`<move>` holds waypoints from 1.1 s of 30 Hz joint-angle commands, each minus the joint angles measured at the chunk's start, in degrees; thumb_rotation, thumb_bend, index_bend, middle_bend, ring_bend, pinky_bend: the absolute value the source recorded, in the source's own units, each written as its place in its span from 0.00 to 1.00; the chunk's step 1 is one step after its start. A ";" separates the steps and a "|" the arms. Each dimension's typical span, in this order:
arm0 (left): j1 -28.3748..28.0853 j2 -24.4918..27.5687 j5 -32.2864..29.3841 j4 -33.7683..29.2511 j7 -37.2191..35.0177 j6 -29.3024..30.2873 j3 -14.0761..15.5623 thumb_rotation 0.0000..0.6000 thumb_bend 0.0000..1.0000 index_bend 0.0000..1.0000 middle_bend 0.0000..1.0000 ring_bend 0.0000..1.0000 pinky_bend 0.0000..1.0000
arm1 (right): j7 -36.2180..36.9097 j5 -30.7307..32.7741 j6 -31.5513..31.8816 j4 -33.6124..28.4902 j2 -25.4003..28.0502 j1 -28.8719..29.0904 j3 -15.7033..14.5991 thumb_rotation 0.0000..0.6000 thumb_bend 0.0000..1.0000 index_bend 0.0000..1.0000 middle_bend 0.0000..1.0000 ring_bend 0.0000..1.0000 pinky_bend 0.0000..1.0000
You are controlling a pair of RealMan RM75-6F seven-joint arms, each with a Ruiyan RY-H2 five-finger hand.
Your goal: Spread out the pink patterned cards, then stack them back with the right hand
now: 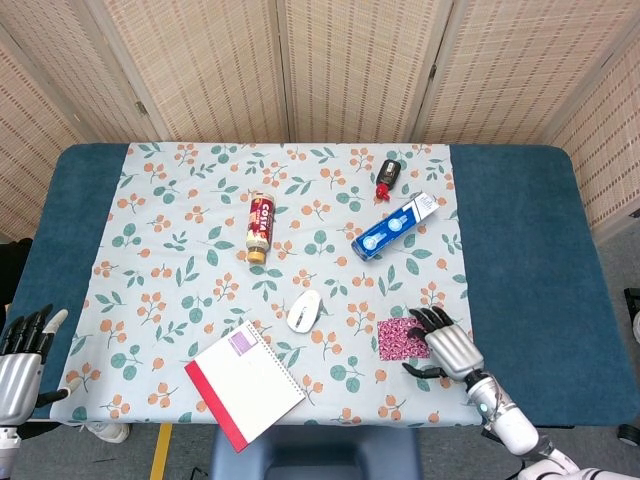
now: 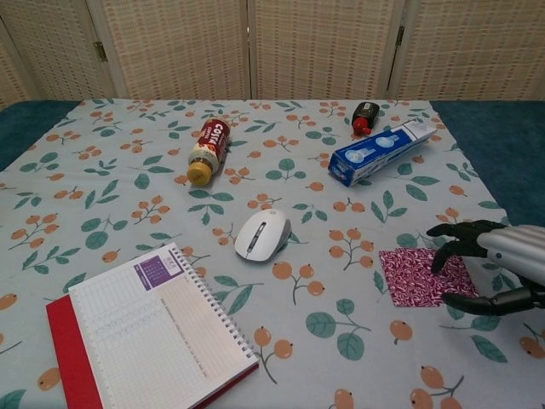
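Here the right hand (image 2: 494, 266), silver-backed with black fingers, presses curled on the pink patterned cards (image 2: 421, 276), spreading them to the right, fingertips down on them, gripping nothing. The cards lie flat on the floral tablecloth (image 2: 128, 196) near the front right, looking spread sideways, though single cards cannot be told apart. The risk, as I judge it: thin cards on soft cloth may bunch or skid toward the table edge if the fingertips press unevenly. The left hand (image 1: 22, 360) rests open, fingers apart, off the table's left corner. Farther out, a white computer mouse (image 2: 261, 233), a red-backed spiral notebook (image 2: 145, 328), a blue-and-white box (image 2: 385, 152) with unreadable print, and a brown bottle (image 2: 207, 151) reading "COSTA".
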 commanded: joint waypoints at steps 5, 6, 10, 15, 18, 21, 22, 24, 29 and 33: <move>-0.07 0.13 0.04 -0.49 0.47 -0.02 -0.04 1.00 0.18 0.11 0.03 0.06 0.00 | 0.18 1.19 1.46 0.07 2.15 -1.67 -0.38 0.25 0.34 0.29 0.08 0.00 0.00; -0.06 0.15 0.04 -0.57 0.52 0.05 -0.07 1.00 0.18 0.11 0.03 0.06 0.00 | 0.22 0.95 1.85 -0.24 2.56 -1.87 -0.50 0.25 0.34 0.29 0.08 0.00 0.00; -0.07 0.16 0.23 -0.80 0.71 0.15 -0.02 1.00 0.18 0.11 0.03 0.06 0.00 | 0.71 -0.36 2.73 -1.42 3.34 -2.05 -0.89 0.25 0.34 0.29 0.08 0.00 0.00; 0.11 0.27 0.30 -0.86 0.65 0.42 0.05 1.00 0.18 0.11 0.03 0.06 0.00 | 2.37 -2.99 2.91 -2.62 3.43 -1.58 -1.74 0.25 0.34 0.29 0.09 0.00 0.00; 0.33 0.40 0.09 -0.81 0.48 0.54 0.08 1.00 0.18 0.11 0.03 0.06 0.00 | 3.39 -4.93 2.64 -3.05 3.53 -1.21 -2.79 0.25 0.34 0.29 0.09 0.00 0.00; 0.51 0.44 0.10 -0.79 0.37 0.70 0.18 1.00 0.18 0.11 0.03 0.06 0.00 | 4.26 -6.88 2.91 -3.61 3.93 -1.05 -3.83 0.25 0.34 0.29 0.09 0.00 0.00; 0.55 0.45 0.13 -0.79 0.35 0.74 0.20 1.00 0.18 0.11 0.03 0.06 0.00 | 4.47 -7.41 3.10 -3.79 4.07 -1.04 -4.09 0.24 0.34 0.29 0.09 0.00 0.00; 0.63 0.47 0.17 -0.82 0.38 0.84 0.24 1.00 0.18 0.11 0.03 0.06 0.00 | 4.69 -8.49 3.37 -4.14 4.41 -1.05 -4.74 0.24 0.34 0.30 0.09 0.00 0.00; 0.79 0.54 0.34 -0.96 0.45 1.12 0.29 1.00 0.18 0.11 0.03 0.06 0.00 | 4.76 -9.76 2.84 -4.70 5.12 -0.97 -6.08 0.25 0.34 0.30 0.09 0.00 0.00; 0.82 0.58 0.50 -1.11 0.61 1.15 0.37 1.00 0.18 0.11 0.03 0.06 0.00 | 4.24 -8.94 1.95 -4.03 4.81 -0.80 -5.73 0.25 0.34 0.30 0.09 0.00 0.00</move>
